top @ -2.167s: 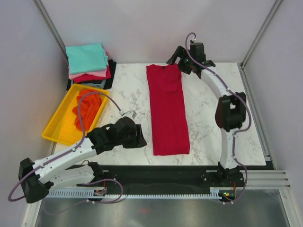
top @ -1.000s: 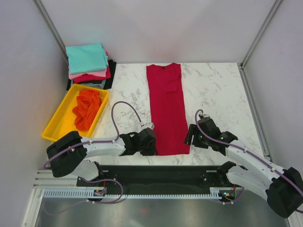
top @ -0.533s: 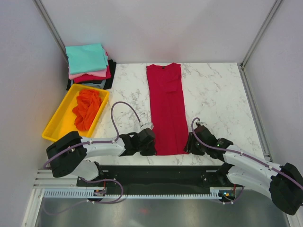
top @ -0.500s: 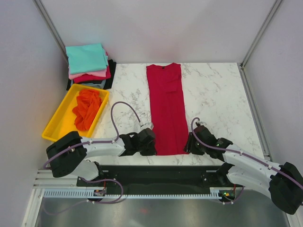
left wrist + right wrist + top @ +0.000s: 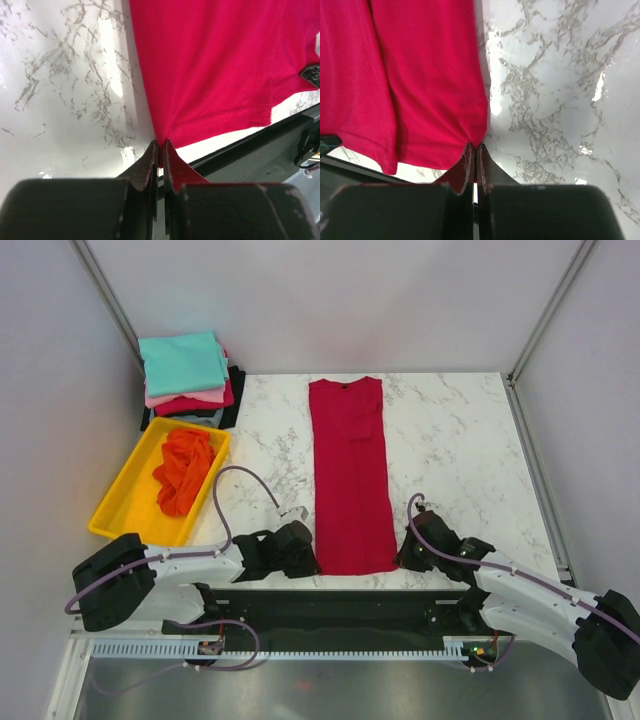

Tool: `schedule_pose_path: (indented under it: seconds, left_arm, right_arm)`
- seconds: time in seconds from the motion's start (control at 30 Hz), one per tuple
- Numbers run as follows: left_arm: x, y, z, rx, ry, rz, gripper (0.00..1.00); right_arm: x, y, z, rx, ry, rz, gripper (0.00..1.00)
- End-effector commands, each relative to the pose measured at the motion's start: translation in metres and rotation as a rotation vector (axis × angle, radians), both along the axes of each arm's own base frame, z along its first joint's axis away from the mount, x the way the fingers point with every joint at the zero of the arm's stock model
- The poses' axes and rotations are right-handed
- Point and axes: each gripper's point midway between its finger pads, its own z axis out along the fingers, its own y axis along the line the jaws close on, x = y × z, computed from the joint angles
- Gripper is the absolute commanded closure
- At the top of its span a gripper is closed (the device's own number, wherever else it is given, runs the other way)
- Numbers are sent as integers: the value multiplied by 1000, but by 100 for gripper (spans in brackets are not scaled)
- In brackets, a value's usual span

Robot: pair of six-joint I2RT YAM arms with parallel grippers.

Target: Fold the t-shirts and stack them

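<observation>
A crimson red t-shirt [image 5: 350,475], folded into a long narrow strip, lies down the middle of the marble table [image 5: 450,440], collar at the far end. My left gripper [image 5: 310,562] is shut on its near left hem corner [image 5: 161,142]. My right gripper [image 5: 402,558] is shut on the near right hem corner [image 5: 476,141]. Both pinches show cloth pulled into a point between the fingers. An orange t-shirt [image 5: 184,469] lies crumpled in the yellow tray [image 5: 120,510]. Folded t-shirts [image 5: 185,368], teal on top, are stacked at the back left.
The table's near edge and the black base rail [image 5: 340,605] lie just in front of both grippers. The yellow tray sits at the left edge. Grey walls close in the back and sides.
Both grippers have closed on the hem corners of the red t-shirt. The left arm has drawn back toward the near edge, and the shirt's hem has shifted slightly nearer.
</observation>
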Motion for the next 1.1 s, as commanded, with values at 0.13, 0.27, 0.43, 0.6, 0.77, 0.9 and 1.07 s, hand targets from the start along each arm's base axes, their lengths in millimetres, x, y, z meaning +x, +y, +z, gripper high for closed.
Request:
schedule_pose_path:
  seconds: [0.13,0.27,0.43,0.6,0.77,0.9,1.07]
  left_arm:
    - [8,-11,39,-54,-38,46,98]
    - [18,-14,68,-28,-84,44,98]
    - [43,-18,117,-2,-188,47,98]
    - [87,-15,150,-5,-253,48,98]
    - [137,-9,156,10,-244,71,98]
    - [172,-17,155,30,-240,64,98]
    - [219,-17,139,47,-214,94,98]
  right_arm:
    - [9,16,36,77,-54,1,100]
    - [28,24,75,92,-135,-7,100]
    - [66,27,117,14,-242,-31,100]
    - [110,30,154,-52,-327,-47,100]
    - [155,25,152,-123,-326,-46,100]
    - [193,24,150,-119,-319,-50,100]
    - [229,29,125,-161,-263,-26,100]
